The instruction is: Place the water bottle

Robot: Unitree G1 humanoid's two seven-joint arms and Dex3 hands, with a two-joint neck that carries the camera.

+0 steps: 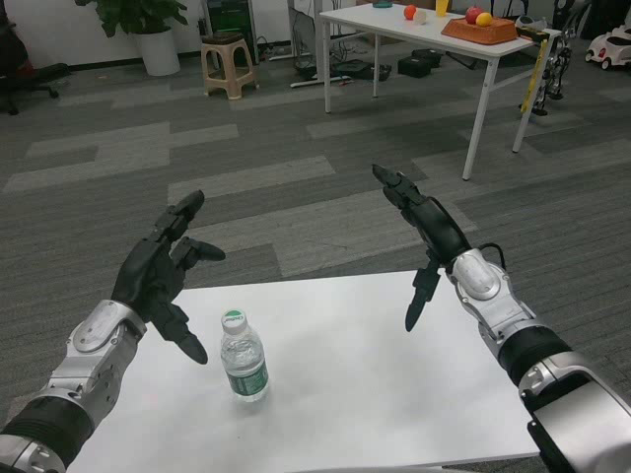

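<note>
Bottle axis: the water bottle stands upright on my white table, long axis vertical, green-ringed cap at the top, label around its middle
Bottle place: left part of the table, toward the near edge, just beside my left hand but apart from it
Left hand: my left hand hovers up and left of the bottle, fingers spread, one fingertip hanging near the cap, holding nothing
Right hand: my right hand is raised over the table's far right edge, fingers stretched apart, thumb pointing down, empty
</note>
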